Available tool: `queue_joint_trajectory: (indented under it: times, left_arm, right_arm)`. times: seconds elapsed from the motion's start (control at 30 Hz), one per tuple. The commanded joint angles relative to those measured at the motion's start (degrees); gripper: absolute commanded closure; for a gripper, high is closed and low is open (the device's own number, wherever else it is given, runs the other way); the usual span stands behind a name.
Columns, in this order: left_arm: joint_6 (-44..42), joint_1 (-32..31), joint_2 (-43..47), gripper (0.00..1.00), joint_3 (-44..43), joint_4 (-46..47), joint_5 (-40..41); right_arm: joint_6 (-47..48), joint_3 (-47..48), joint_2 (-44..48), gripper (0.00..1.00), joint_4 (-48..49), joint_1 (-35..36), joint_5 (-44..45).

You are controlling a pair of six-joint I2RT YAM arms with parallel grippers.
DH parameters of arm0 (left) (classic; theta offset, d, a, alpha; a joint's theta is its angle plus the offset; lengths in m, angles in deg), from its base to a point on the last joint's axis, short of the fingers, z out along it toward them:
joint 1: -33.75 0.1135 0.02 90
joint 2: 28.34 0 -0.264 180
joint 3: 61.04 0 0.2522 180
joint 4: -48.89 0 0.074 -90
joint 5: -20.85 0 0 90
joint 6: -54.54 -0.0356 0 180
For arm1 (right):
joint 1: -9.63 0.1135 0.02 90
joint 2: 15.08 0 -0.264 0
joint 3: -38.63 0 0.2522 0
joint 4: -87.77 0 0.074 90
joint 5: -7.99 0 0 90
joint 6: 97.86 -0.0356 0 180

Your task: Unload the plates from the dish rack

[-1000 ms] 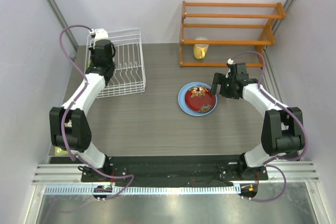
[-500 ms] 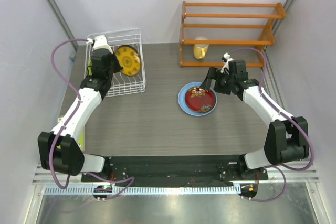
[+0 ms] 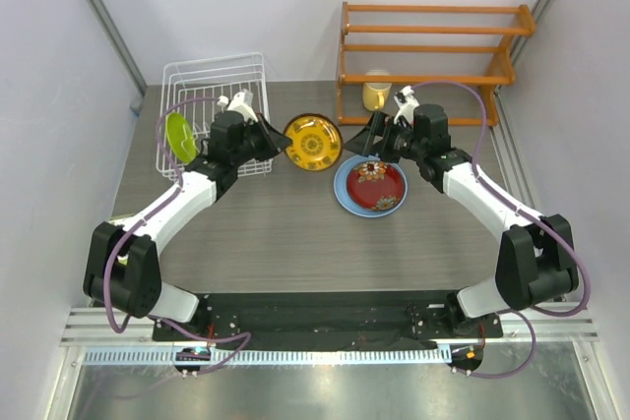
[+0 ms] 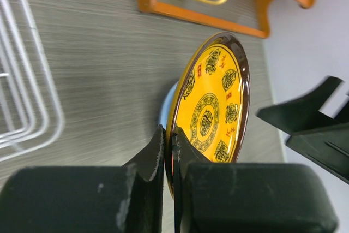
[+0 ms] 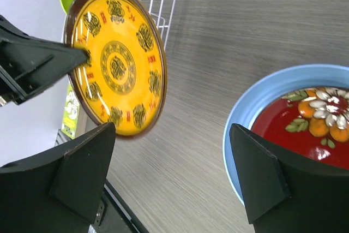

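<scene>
Left wrist: left hand (image 4: pixel 168 137) grips amber plate (image 4: pixel 215 107), covering its lower rim.

Bright, diffuse light fills every view, leaving only faint shadows on the bench (image 3: pixel 295 233). The overhead view is sharp. In the wrist views the left pincer (image 4: pixel 168 135) and right pincer (image 5: pixel 172 129) loom dark and soft-edged; the amber-yellow plate (image 5: pixel 117 61) carries a mild sheen.
</scene>
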Motion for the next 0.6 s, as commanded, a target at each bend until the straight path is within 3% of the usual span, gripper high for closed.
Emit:
queue_joint_trajectory:
  times: [0.0,0.2,0.27,0.3,0.33,0.4,0.43,0.53,0.57]
  left_arm:
    - [5.04,-1.37,0.7,1.0,0.95,9.47,-4.48]
    - [8.38,-2.43,-0.18,1.0,3.85,14.99,-7.47]
    - [9.0,-3.13,-0.88,1.0,4.12,15.8,-8.0]
    - [9.0,-3.39,-0.97,1.0,4.21,16.06,-8.0]
    - [9.09,-3.57,-1.23,1.0,4.3,16.5,-8.18]
    - [9.26,-3.84,-1.41,1.0,4.56,17.56,-8.62]
    - [9.09,-3.92,-1.41,0.9,4.3,17.3,-8.36]
    - [5.24,-3.84,-0.98,0.39,3.16,12.05,-4.94]
    - [3.92,-3.84,-0.1,0.34,2.2,10.02,-3.45]
  right_arm:
    - [-3.4,-0.01,-2.05,0.09,7.27,0.5,-3.12]
    - [-6.22,-0.27,-5.39,0.12,11.84,1.11,-6.11]
    - [-7.36,-0.62,-6.44,0.18,14.04,1.29,-6.99]
    - [-7.8,-0.71,-6.88,0.28,14.92,1.29,-7.6]
    - [-8.24,-0.89,-7.15,0.51,16.23,1.29,-8.39]
    - [-8.85,-0.89,-7.76,0.78,16.86,1.29,-9.8]
    - [-8.6,-0.72,-7.68,0.97,16.42,1.29,-9.89]
    - [-5.27,-0.63,-4.7,0.99,10.66,1.2,-5.78]
    - [-3.95,-0.63,-3.73,0.99,8.44,1.03,-1.23]
